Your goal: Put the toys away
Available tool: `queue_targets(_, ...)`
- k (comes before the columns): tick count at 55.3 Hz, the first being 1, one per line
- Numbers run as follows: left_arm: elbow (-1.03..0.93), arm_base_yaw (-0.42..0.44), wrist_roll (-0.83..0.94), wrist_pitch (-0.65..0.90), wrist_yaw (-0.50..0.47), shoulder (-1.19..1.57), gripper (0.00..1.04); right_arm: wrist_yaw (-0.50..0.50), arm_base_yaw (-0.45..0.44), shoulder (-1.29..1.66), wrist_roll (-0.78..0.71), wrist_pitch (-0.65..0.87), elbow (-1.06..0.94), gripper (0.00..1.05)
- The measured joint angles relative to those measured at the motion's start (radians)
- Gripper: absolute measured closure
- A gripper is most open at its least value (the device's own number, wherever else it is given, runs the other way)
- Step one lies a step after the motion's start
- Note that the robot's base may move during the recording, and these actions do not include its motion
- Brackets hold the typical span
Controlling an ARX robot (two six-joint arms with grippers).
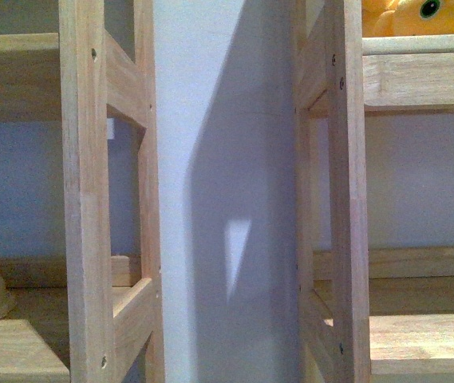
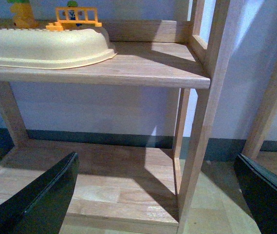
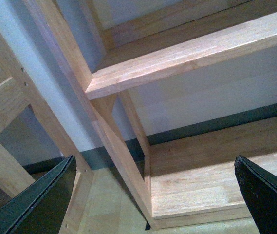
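1. Two wooden racks fill the front view, the left rack and the right rack, with a strip of bare wall between them. Neither arm shows there.
2. The toy, an orange-yellow plush, already lies on the right rack's upper shelf, at the top edge of the picture. By that, the putting away looks done for this toy; I cannot tell whether others remain.
3. A cream tray sits on the left rack's middle shelf, small bright toys behind it.
4. The left gripper is spread wide and empty, before the lower shelf.
5. The right gripper is likewise spread and empty, near a rack post.
6. Posts and shelf edges stand close; the freest way seems straight back.
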Motion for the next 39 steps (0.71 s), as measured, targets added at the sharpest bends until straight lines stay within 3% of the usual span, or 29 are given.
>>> queue_targets(4, 0.000, 0.000, 0.000, 0.000, 0.000, 0.000, 0.06, 0.018, 0.052, -0.013, -0.136, -0.001, 0.000, 0.26)
queue_targets(10, 0.000, 0.000, 0.000, 0.000, 0.000, 0.000, 0.06, 0.024, 0.058, -0.014, -0.208, -0.001, -0.001, 0.43)
queue_targets(31, 0.000, 0.000, 0.000, 0.000, 0.000, 0.000, 0.06, 0.025, 0.060, -0.014, -0.254, -0.001, -0.001, 1.02)
queue_targets(39, 0.000, 0.000, 0.000, 0.000, 0.000, 0.000, 0.06, 0.025, 0.060, -0.014, -0.257, -0.001, -0.001, 1.01)
